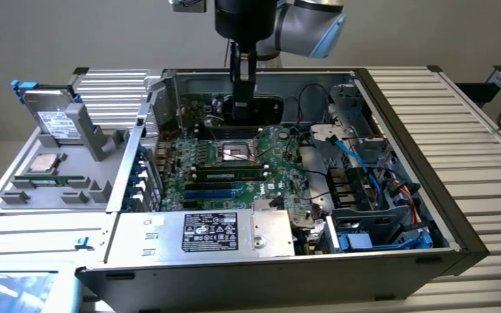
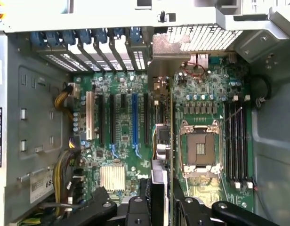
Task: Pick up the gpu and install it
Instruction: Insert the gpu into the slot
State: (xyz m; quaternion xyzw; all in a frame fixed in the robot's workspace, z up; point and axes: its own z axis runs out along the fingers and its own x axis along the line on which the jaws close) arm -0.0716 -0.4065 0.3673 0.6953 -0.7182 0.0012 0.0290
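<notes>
jaws: clamped on gpu (image 2: 162, 141), which is held edge-on | gpu: carried over motherboard (image 2: 121, 127), between blue slot (image 2: 134, 122) and CPU socket (image 2: 200, 148) | long axis: judged parallel to slots

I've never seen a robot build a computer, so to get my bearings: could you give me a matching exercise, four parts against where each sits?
1 gpu
2 hard drive
3 processor socket
4 power supply

A near edge of the case, black label
B held in the gripper
C grey tray, exterior view's left
D middle of the motherboard

Pairs: 1-B, 2-C, 3-D, 4-A
</notes>
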